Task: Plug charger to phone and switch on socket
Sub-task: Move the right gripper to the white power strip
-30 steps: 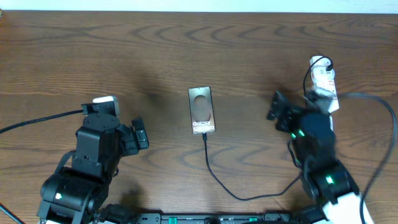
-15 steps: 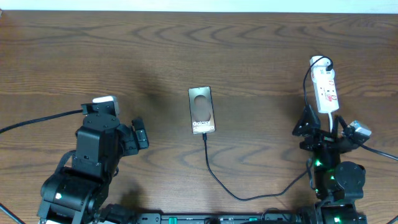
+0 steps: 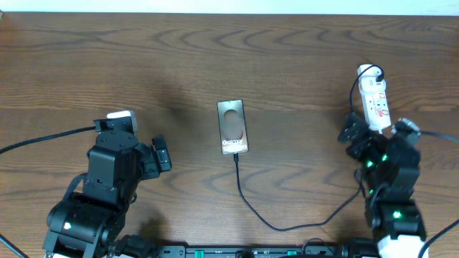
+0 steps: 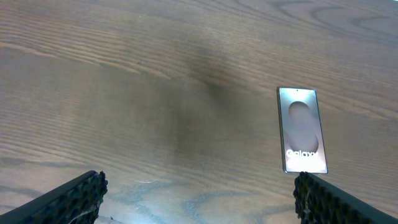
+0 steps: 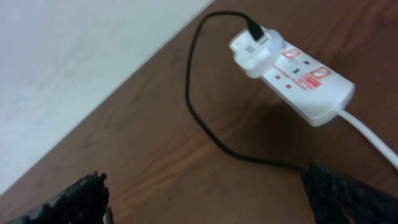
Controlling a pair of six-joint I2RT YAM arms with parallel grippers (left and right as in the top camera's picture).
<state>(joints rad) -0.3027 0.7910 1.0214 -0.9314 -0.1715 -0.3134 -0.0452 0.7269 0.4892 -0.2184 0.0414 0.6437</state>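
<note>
Right gripper hangs with its jaws wide apart and nothing between them, just near and left of the socket, not touching it; its arm rises from the near right edge of the table and leans toward the far side, green lights showing on its body. In the right wrist view the two dark fingers frame the bottom corners, with the socket beyond them on the far right, red marks on its top and its white cord running off to the right. A white plug sits at the socket's far end, and the black charger loops out of it. Left gripper is likewise spread and empty, pointing right from an arm folded low at the near left. Its wrist view shows bare wood between its fingers and the phone to the far right. From overhead the phone lies flat mid-table, between the arms and well apart from both. The charger runs from the phone's near edge, curving near and right toward the right arm; whether its tip is fully seated cannot be told.
</note>
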